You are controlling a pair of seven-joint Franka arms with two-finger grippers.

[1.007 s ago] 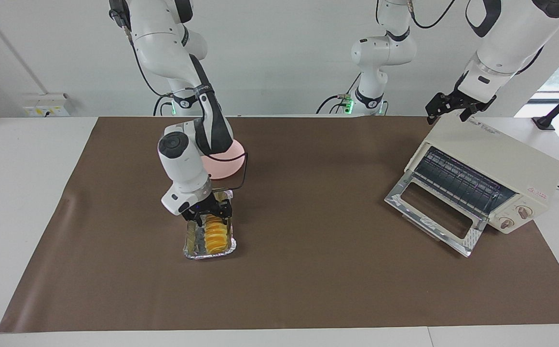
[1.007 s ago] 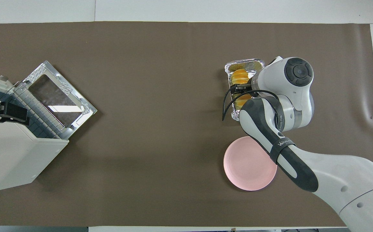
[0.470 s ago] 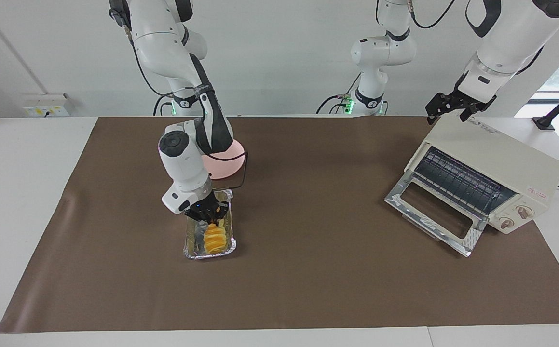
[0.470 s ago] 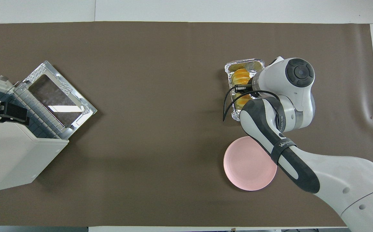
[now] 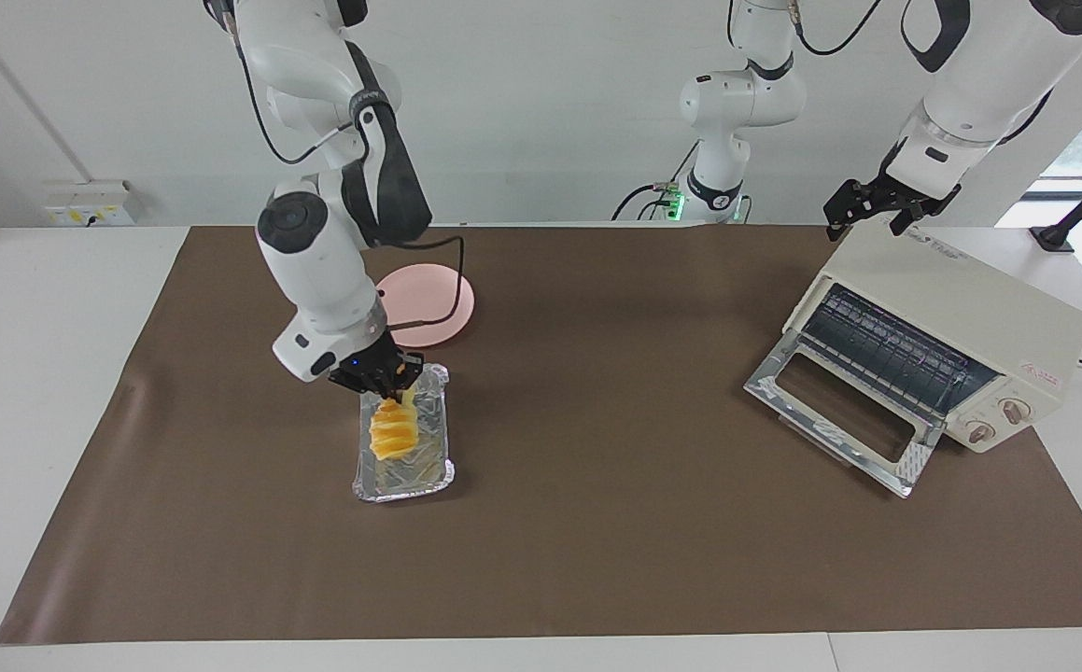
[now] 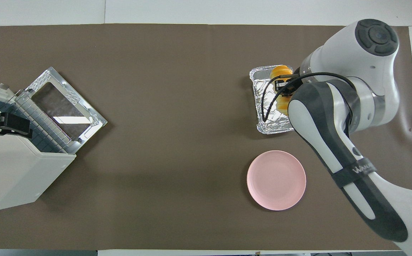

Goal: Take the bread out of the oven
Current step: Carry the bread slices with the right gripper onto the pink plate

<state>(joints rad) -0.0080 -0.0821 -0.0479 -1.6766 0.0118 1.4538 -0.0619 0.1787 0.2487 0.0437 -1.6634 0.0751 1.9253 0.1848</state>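
The golden-yellow bread (image 5: 392,434) hangs from my right gripper (image 5: 389,381), which is shut on its middle. The loaf is raised a little, tilted, over the crinkled foil tray (image 5: 405,478). In the overhead view the right gripper (image 6: 284,85) partly covers the bread (image 6: 281,72) above the tray (image 6: 268,121). The cream-white oven (image 5: 961,317) stands at the left arm's end of the table with its glass door (image 5: 835,411) folded down and its dark rack bare. My left gripper (image 5: 877,210) is at the oven's top edge nearest the robots and waits there.
A pink round plate (image 5: 428,299) lies on the brown mat (image 5: 597,523), nearer to the robots than the foil tray; it also shows in the overhead view (image 6: 276,179). The oven (image 6: 10,170) and its open door (image 6: 65,106) take up the left arm's end.
My right gripper has closed on the bread and lifted it up out of the foil tray, and the right arm has risen. The left arm has not moved.
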